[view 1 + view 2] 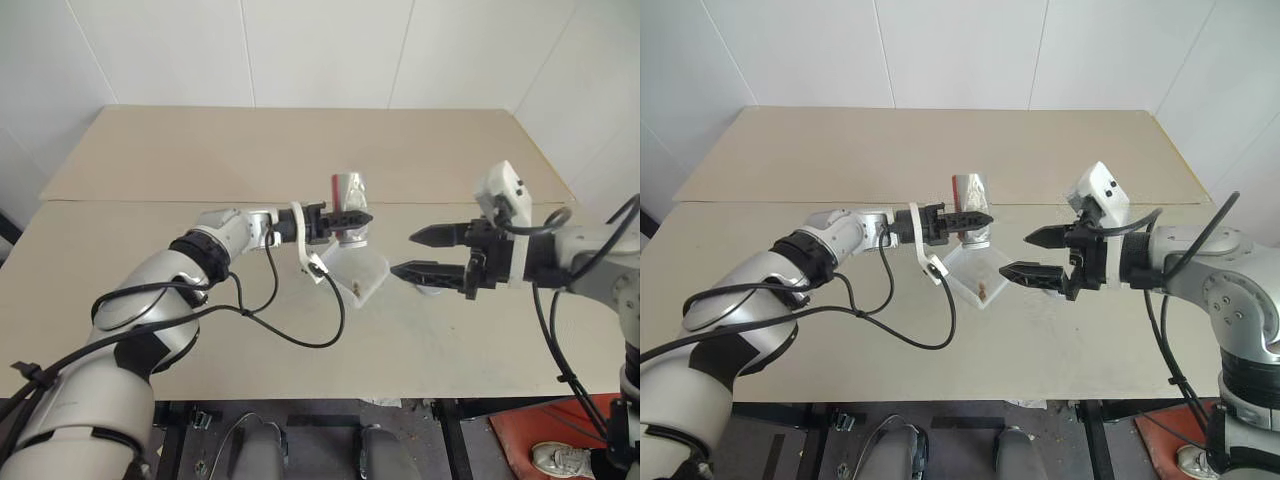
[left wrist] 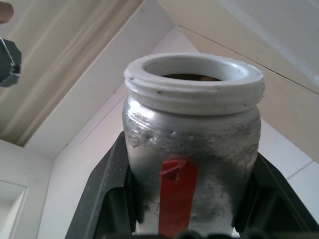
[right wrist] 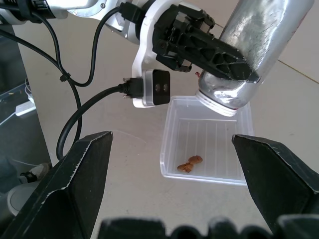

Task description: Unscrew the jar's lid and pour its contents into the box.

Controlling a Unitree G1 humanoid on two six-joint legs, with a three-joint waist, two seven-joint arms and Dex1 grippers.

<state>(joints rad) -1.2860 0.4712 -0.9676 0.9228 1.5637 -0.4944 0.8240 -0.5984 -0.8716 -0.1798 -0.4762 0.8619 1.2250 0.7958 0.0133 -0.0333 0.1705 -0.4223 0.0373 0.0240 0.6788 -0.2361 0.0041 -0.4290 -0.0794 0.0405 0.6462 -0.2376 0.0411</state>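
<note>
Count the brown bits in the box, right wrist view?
2, possibly more: the brown bits lie touching as one small cluster on the box floor, near its front wall, below the tilted jar. More may remain hidden inside the jar.

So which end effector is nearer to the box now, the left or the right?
Left. The left end effector holds the jar tilted right above the box; the right end effector waits open beside the box, apart from it.

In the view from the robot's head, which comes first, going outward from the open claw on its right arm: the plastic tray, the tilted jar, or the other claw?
From the right gripper, going toward the robot's left:
1. The box, on the table just beside the fingertips.
2. The jar, tilted mouth-down above the box's far side.
3. The left gripper, clamped on the jar; too close to the jar to rank apart.
</note>
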